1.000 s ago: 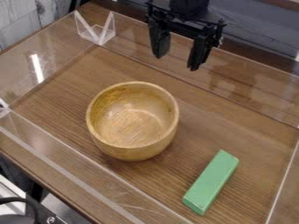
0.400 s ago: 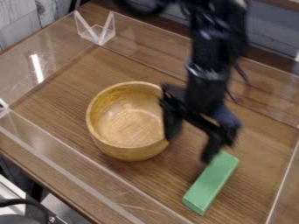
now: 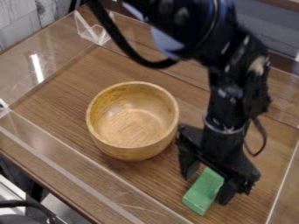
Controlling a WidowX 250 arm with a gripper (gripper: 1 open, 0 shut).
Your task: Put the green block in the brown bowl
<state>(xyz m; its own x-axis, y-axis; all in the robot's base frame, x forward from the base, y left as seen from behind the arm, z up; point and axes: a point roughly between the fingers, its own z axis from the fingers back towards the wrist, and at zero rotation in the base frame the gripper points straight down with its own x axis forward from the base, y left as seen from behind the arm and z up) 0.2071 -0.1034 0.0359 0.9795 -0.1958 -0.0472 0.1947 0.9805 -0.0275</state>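
The green block point(image 3: 205, 192) lies flat on the wooden table near the front right, its far end hidden under the gripper. My gripper point(image 3: 214, 173) hangs straight down over that far end, open, with one finger point(image 3: 187, 164) on the block's left side and the other at its right. Nothing is held. The brown bowl point(image 3: 132, 120) stands empty at the middle of the table, just left of the gripper and apart from it.
Clear acrylic walls point(image 3: 47, 44) fence the table on all sides. A small clear stand point(image 3: 96, 28) sits at the back left. The black arm point(image 3: 198, 39) arches from the top of the view over the right half of the table.
The arm has swung from the back of the table forward and down. The gripper now straddles the far end of the green block. Its jaws stay open. Bowl and block have not moved.
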